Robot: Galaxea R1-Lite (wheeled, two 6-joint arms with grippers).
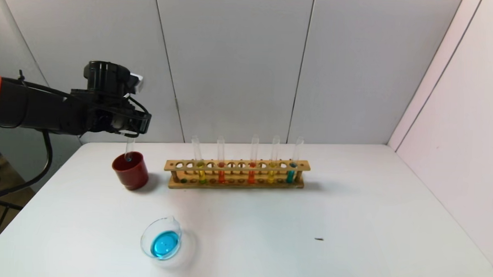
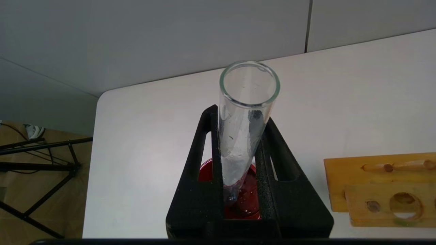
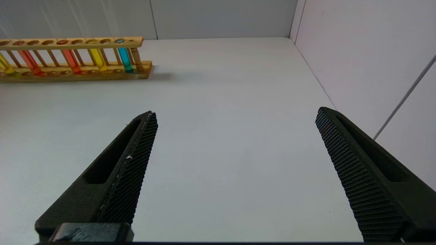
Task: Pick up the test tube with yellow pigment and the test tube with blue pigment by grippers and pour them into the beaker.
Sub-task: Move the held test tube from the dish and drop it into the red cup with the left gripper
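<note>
My left gripper (image 1: 128, 131) is clamped on an emptied test tube (image 2: 243, 136), held upright w/ its bottom dipping into the red cup (image 1: 130, 170), far left. Beaker (image 1: 161, 239), near me, holds blue liquid. Rack (image 1: 237, 174) holds yellow tube (image 1: 272, 164) & blue tube (image 1: 293, 164). Right gripper (image 3: 235, 173) gapes wide, nothing in it.

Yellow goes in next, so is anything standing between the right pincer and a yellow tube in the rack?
Nothing visible does. Only bare table lies between the open right pincer and the rack. The nearer yellow tube has a blue tube close beside it, at the rack's end.
</note>
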